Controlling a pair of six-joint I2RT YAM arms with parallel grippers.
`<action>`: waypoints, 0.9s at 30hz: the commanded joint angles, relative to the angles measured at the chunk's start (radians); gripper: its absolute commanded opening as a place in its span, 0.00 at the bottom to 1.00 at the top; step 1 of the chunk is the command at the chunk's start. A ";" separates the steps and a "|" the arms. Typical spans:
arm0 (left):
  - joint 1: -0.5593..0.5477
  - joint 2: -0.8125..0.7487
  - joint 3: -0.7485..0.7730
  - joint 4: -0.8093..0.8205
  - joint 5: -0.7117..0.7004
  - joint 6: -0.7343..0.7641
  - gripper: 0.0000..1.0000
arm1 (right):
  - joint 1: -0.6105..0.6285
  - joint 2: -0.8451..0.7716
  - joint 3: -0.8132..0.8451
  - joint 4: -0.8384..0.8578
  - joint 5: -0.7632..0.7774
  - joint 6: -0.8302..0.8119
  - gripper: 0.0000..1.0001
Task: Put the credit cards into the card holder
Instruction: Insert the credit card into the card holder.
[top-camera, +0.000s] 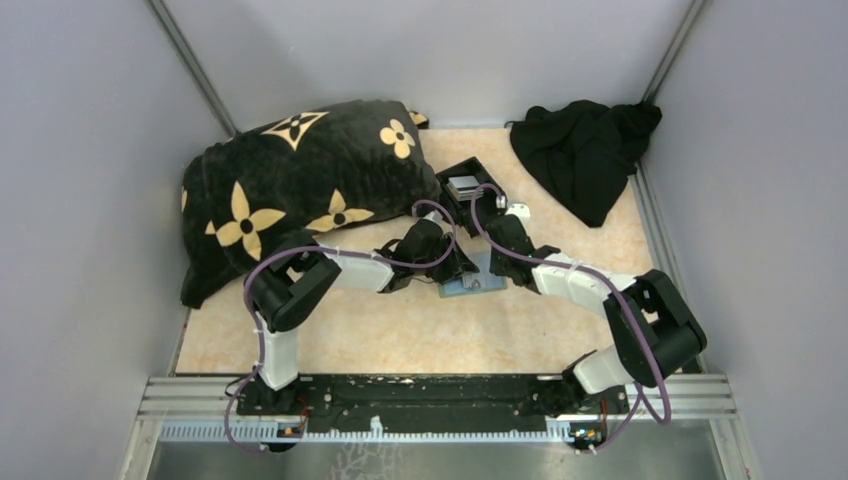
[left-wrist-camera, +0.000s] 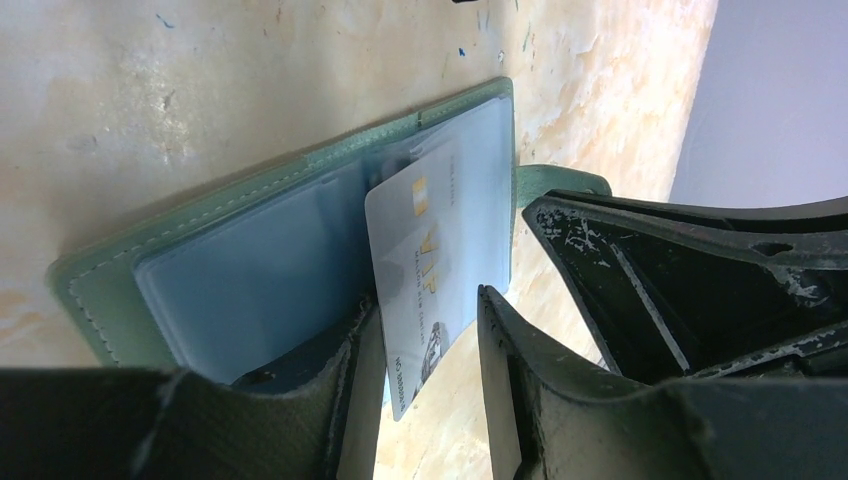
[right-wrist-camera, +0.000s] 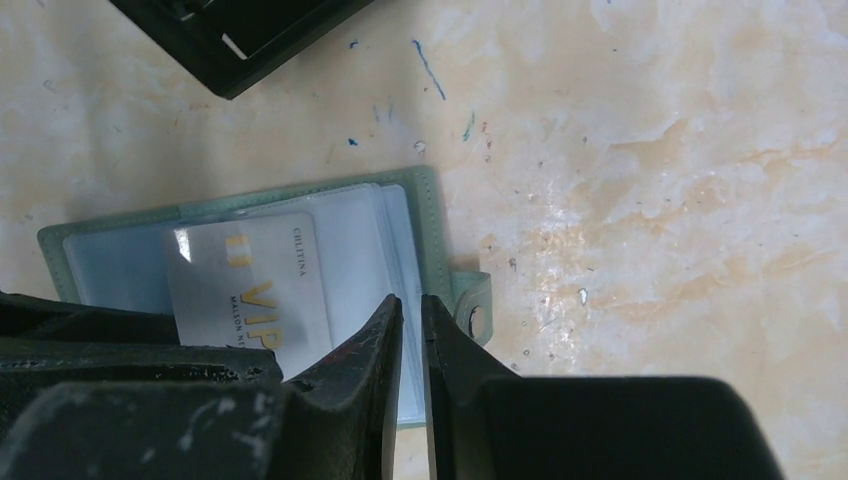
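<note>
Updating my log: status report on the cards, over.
Left gripper around a card, grip unclear. Right gripper pinching open card holder's clear sleeve. Card partly over holder, not fully in. Black box nearby, not blocking.

My left arm (top-camera: 340, 270) and right arm (top-camera: 580, 280) fold inward so the wrists nearly meet, both pitched down, my left gripper (left-wrist-camera: 425, 305) with fingers a little apart, my right gripper (right-wrist-camera: 412, 305) nearly closed, a thin slit between its fingers
</note>
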 joint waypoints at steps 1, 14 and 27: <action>-0.003 0.038 0.007 -0.220 -0.051 0.067 0.45 | -0.027 -0.017 0.042 0.035 0.032 0.018 0.12; -0.014 0.068 0.049 -0.266 -0.062 0.072 0.46 | -0.071 0.057 0.030 0.073 0.001 0.034 0.05; -0.030 0.128 0.129 -0.336 -0.044 0.084 0.49 | -0.090 0.095 0.030 0.082 -0.054 0.038 0.01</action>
